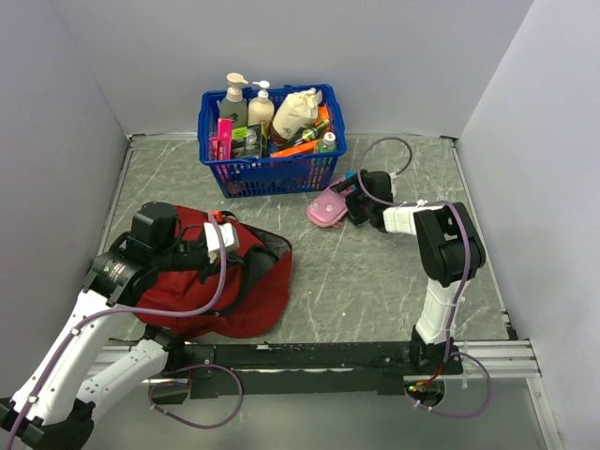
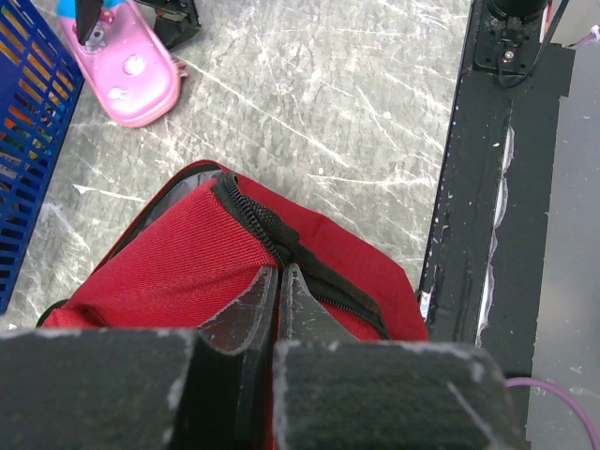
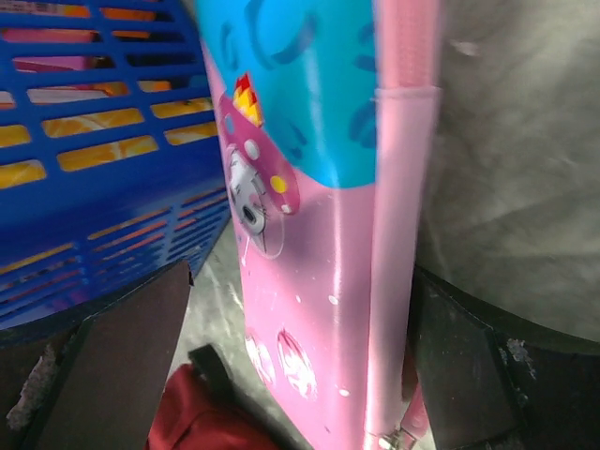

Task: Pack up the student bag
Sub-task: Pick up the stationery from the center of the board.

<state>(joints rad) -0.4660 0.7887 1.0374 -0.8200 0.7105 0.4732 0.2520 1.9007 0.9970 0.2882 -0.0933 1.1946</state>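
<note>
- On the bench (image 1: 375,272), left: red bag (image 1: 246,292) lies slumped.
- Left fingers (image 2: 246,311) clenched, tips at the bag's zipper trim; hold on fabric cannot be told.
- Rear centre: basket (image 1: 272,174).
- Right fingers (image 3: 131,361) released, straddling pink case (image 1: 328,210) beside basket.

Readable text, brands, numbers, signs: none you can make out in any view.

- Pump bottles (image 1: 234,101) in the blue basket (image 1: 272,176): they carry labels, but the print is too small for you to read from the top view.
- Packets (image 1: 246,142) in the same basket: coloured printing, with lettering too small to resolve.
- Pink case (image 3: 309,319): up close in your right wrist view there is a printed cartoon motif (image 3: 251,178) with a red-and-yellow shape, small dots and a blue panel. It is picture only, and no letters or figures are legible to you.
</note>
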